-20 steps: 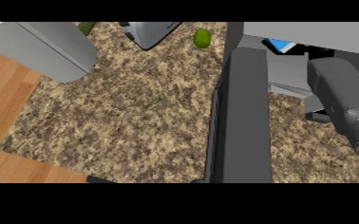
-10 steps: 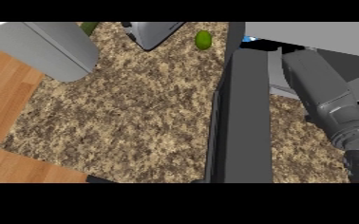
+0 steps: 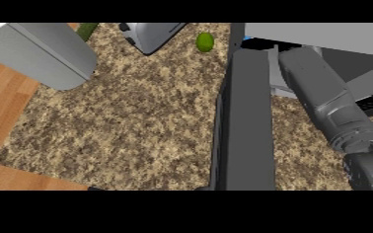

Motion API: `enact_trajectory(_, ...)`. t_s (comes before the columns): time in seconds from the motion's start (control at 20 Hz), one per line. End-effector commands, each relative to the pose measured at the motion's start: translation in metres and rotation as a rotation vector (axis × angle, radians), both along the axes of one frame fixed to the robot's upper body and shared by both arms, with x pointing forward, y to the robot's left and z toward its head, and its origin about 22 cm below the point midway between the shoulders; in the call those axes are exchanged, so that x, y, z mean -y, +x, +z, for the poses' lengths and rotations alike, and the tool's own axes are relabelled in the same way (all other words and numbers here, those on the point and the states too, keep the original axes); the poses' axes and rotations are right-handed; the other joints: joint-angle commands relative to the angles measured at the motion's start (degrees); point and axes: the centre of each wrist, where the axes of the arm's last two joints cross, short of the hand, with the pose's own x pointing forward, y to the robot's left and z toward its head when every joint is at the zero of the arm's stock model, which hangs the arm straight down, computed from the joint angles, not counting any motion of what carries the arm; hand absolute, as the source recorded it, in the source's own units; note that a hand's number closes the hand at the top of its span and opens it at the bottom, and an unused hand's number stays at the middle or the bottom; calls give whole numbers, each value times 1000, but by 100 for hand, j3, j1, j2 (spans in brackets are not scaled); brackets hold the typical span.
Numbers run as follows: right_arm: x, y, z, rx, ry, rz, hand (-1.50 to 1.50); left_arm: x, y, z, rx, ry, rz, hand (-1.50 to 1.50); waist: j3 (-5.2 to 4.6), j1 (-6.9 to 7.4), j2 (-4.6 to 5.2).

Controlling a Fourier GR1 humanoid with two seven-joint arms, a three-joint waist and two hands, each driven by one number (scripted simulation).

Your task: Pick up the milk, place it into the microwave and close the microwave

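Milk [image 3: 249, 41] peeking out as one small blue bit, right at the mouth of the microwave [image 3: 310, 32]. Mostly hidden, so cannot say whether standing up or lying down. Sits just to the left of the far end of the right forearm [image 3: 320, 94].

Right hand [image 3: 285, 46] only a dark patch at the end of that grey forearm, up by the microwave's opening. Cannot tell whether released, clenched or grasping something. Cannot tell whether touching the milk or only close beside it.

Microwave door [image 3: 246, 128] swung wide open, a long dark slab lying just left of the right forearm and running down toward the near edge. Grey microwave top above the hand, along the far right.

Large grey object far over on the other side, well apart from the right hand, lying over the corner of the speckled brown tabletop [image 3: 131, 123]. Left hand out of sight.

Further left of the right hand, past the door: a small round green fruit [image 3: 205, 42] on the tabletop. Left of that, a grey box with a dark edge [image 3: 153, 34]. Beyond the box, near the large grey object, a bit of another green thing [image 3: 87, 29], too cut off to name.

Wooden floor [image 3: 18, 96] showing at the far left.
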Motion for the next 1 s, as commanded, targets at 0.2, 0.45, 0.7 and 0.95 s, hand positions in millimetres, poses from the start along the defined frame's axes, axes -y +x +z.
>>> enact_trajectory(0.2, -11, 6, 16, 66, 117, -72, -150, 5, -5, -18, -65, -17, -10, -150, -9, -202, -157)
enact_trajectory(0.45, 16, -4, -9, 21, 47, -42, -150, 12, -2, -28, -77, -5, -24, -150, -12, -322, -149)
enact_trajectory(0.7, 33, -11, -20, 27, 119, -15, -150, 25, -2, -42, -64, -21, -78, -150, -12, -479, -231)
enact_trajectory(0.95, 49, -23, -42, -28, 262, 113, -150, 45, 5, -46, -69, -22, -187, -150, -6, -672, -298)
